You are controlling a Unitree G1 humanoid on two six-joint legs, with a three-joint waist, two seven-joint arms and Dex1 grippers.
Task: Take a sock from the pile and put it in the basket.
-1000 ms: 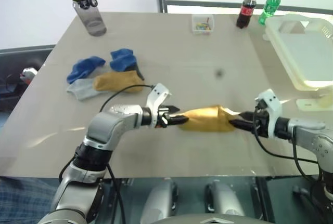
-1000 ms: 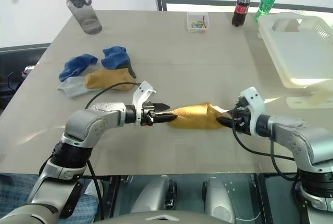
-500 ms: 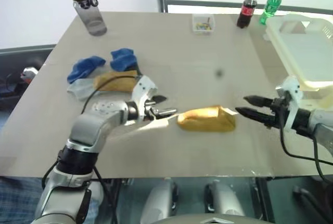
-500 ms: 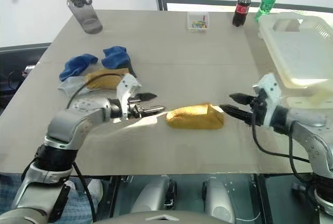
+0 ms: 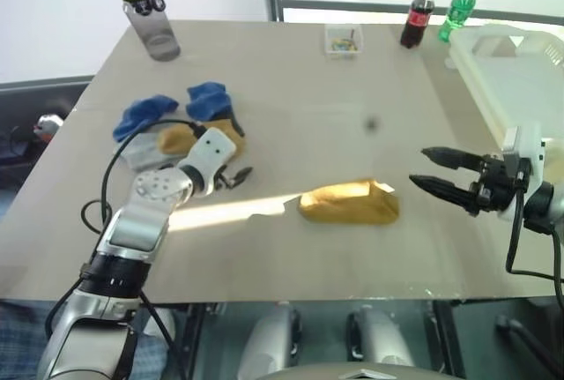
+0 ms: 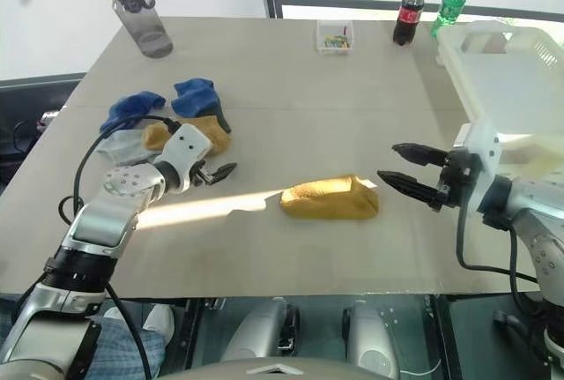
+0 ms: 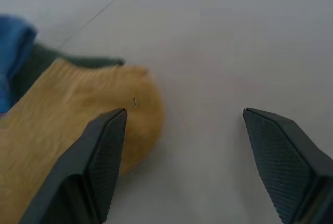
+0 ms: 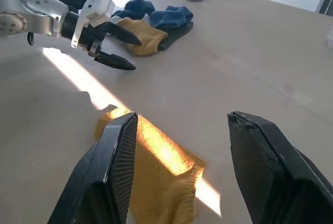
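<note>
Yellow sock [image 5: 348, 204] between open fingers [image 5: 438, 188]

On a grey table [image 5: 291, 80]: one mustard-yellow sock [image 5: 349, 203] lying alone, and a pile [image 5: 181, 120] holding two blue socks, one more mustard one, one light grey and one dark grey. Also counted are one white plastic basket [image 5: 520, 89], one small clear box of colourful bits [image 5: 343, 40], one grey water bottle [image 5: 145, 11], one cola bottle [image 5: 418, 15] and one green soda bottle [image 5: 458, 9].
</note>
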